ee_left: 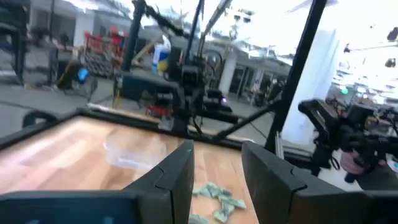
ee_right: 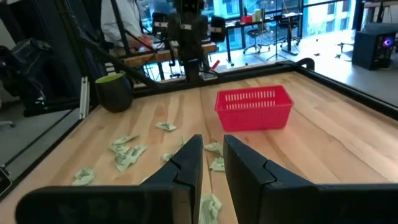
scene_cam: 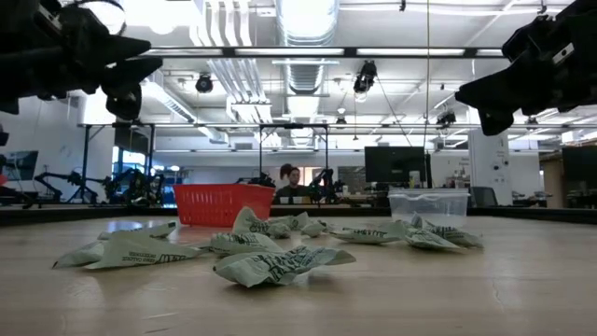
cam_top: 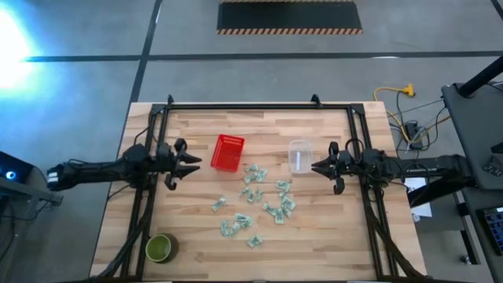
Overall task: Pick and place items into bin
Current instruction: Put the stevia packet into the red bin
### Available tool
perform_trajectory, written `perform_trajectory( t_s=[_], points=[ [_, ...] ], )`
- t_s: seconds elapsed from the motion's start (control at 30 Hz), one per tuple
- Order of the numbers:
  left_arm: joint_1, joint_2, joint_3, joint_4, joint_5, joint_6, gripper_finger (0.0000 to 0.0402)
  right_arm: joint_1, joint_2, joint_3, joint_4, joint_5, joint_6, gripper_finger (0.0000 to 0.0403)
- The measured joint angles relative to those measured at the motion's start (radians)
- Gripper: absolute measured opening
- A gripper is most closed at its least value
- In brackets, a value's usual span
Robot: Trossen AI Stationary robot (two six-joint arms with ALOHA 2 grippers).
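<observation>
Nothing is picked yet: the packets (cam_top: 253, 200) lie scattered on the surface (cam_top: 330, 244) between the two arms, most of them just in front of the red basket (cam_top: 228, 152) and the clear tub (cam_top: 300, 155). The left gripper (cam_top: 194, 162) hangs above the surface beside the basket, fingers (ee_left: 177, 180) spread and empty. The right gripper (cam_top: 315, 167) hangs near the tub, its fingers (ee_right: 186, 165) parted by a narrow gap, also empty.

The likely trouble is the packets themselves. They look thin, crumpled and light, so fingers coming down may skid off one, push it aside, or catch two that overlap. Several lie touching in the cluster, which makes a double grab easy. A packet dropped from too high could flutter past the basket rim.

The basket looks empty in the right wrist view, and the tub shows a white strip inside. A green bowl (cam_top: 160, 248) stands well apart at the near left corner; I cannot tell its contents.
</observation>
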Motion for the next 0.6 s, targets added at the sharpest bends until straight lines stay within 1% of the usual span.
perform_trajectory(
  t_s=[0.1, 0.27, 0.47, 0.53, 0.6],
  points=[
    [-0.062, 0.110, 0.047, 0.001, -0.075, 0.008, 0.0118, 0.000, 0.007, 0.000, 0.006, 0.000, -0.007, 0.0057],
    [-0.178, 0.328, 0.174, 0.001, -0.168, 0.129, 0.0118, 0.000, 0.005, 0.000, 0.006, 0.000, -0.050, 0.0057],
    [-0.252, 0.577, 0.348, -0.014, -0.179, 0.216, 0.0118, 0.000, 0.005, 0.000, 0.006, 0.000, -0.053, 0.0057],
    [-0.272, 0.646, 0.403, -0.077, -0.202, 0.220, 0.0118, 0.000, 0.005, 0.000, 0.006, 0.000, -0.053, 0.0057],
    [-0.293, 0.710, 0.460, -0.196, -0.258, 0.213, 0.0118, 0.000, 0.005, 0.000, 0.005, 0.000, -0.052, 0.0057]
  ],
)
